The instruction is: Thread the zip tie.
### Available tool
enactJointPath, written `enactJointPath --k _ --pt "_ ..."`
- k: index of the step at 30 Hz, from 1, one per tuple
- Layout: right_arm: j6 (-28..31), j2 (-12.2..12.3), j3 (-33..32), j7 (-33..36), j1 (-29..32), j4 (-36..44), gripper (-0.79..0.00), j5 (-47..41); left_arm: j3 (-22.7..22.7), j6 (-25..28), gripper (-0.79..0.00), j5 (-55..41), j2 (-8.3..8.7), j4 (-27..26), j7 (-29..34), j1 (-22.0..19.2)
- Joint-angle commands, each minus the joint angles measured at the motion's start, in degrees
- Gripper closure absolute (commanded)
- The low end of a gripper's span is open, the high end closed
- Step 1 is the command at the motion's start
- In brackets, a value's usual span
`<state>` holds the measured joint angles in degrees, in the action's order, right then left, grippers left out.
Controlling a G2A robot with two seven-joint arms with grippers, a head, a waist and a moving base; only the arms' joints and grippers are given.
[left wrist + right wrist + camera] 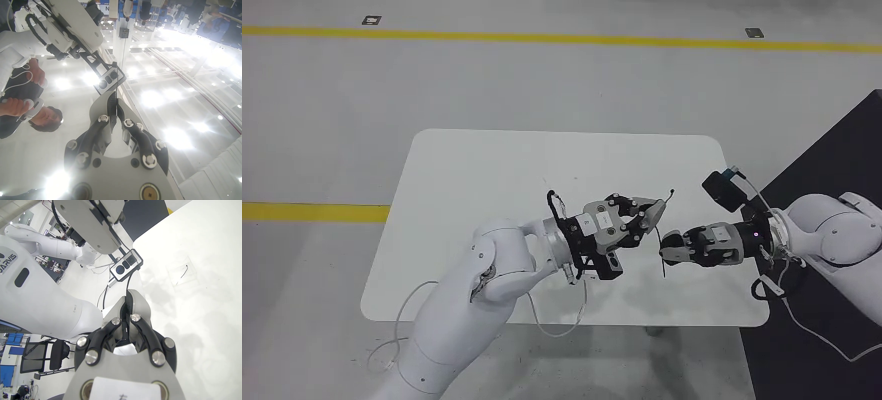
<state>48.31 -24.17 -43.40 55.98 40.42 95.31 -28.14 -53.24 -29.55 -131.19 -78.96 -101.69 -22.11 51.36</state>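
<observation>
The zip tie (659, 228) hung above the table (492, 170), its length crossing the line between two facing pincers. The left gripper (655, 209) was clenched on one stretch, the right gripper (666, 244) on another (tips just beside each other).

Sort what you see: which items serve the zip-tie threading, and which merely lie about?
In use: held zip tie, left end effector, right end effector.
Lying about: spare zip tie, resting on the white table.
</observation>
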Motion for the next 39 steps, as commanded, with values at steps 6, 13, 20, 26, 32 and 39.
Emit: enactJointPath --k 6,13,20,26,32,39 --pt "0.0 0.0 0.0 0.0 0.0 0.0 0.0 0.0 0.2 -0.5 0.0 0.1 -0.17 -0.2 -0.3 0.0" --pt "0.0 0.0 0.0 0.0 0.0 0.0 0.0 0.0 0.2 -0.5 0.0 -0.5 -0.32 0.3 -1.0 -0.2" --pt "0.0 0.0 0.0 0.0 0.0 0.0 0.0 0.0 0.0 -0.2 0.0 -0.1 -0.5 0.4 -0.7 -0.4" --pt "0.0 0.0 0.0 0.0 0.0 0.0 0.0 0.0 -0.1 -0.2 0.0 0.4 -0.59 0.2 -0.6 -0.1" --pt "0.0 0.0 0.0 0.0 0.0 0.0 0.0 0.0 -0.2 -0.3 0.0 0.7 -0.66 -0.1 -0.9 0.1" --pt "0.0 0.0 0.0 0.0 0.0 0.0 0.0 0.0 -0.2 -0.5 0.0 0.3 -0.73 0.1 -1.9 0.2"
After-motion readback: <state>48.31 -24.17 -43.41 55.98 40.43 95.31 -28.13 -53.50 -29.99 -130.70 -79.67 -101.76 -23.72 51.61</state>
